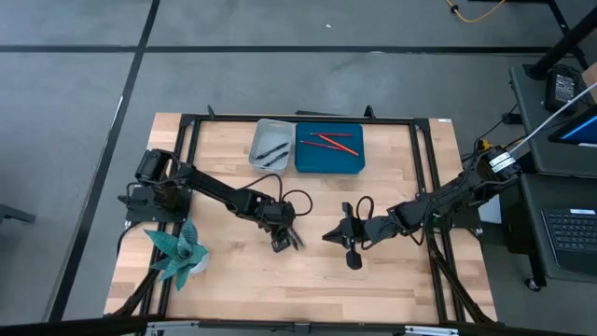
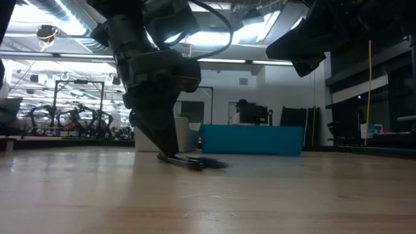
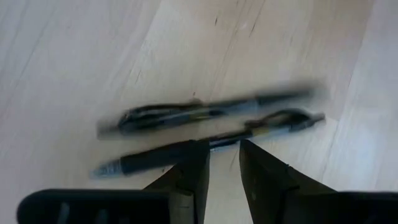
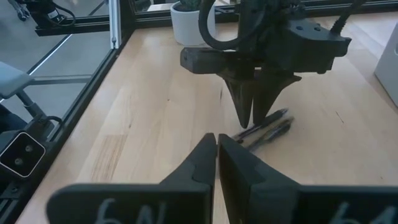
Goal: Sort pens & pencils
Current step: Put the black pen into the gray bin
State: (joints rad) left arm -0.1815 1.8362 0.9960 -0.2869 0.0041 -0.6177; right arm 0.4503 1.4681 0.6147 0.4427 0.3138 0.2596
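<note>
Two black pens (image 3: pixel 205 112) lie side by side, flat on the wooden table, and also show in the low view (image 2: pixel 195 162). My left gripper (image 3: pixel 224 146) points down right over the middle of the nearer pen (image 3: pixel 149 162), its fingers a narrow gap apart. My right gripper (image 4: pixel 216 140) is shut and empty; it hovers right of the pens, facing the left gripper (image 4: pixel 252 121). More black pens lie in the grey tray (image 1: pixel 270 145). Red pencils lie in the blue tray (image 1: pixel 328 149). My left gripper comes at the nearer pen's middle (image 3: pixel 224 142) from above, pointing down, one fingertip (image 3: pixel 196 155) on each side of that spot. Both pens lie flat on the table. I cannot tell whether the fingertips touch the pen.
A teal plant in a white pot (image 1: pixel 182 250) stands near the table's front left corner. The two trays sit side by side at the far edge. A black frame (image 1: pixel 187 126) runs around the table top. Bare wood lies in front of both grippers.
</note>
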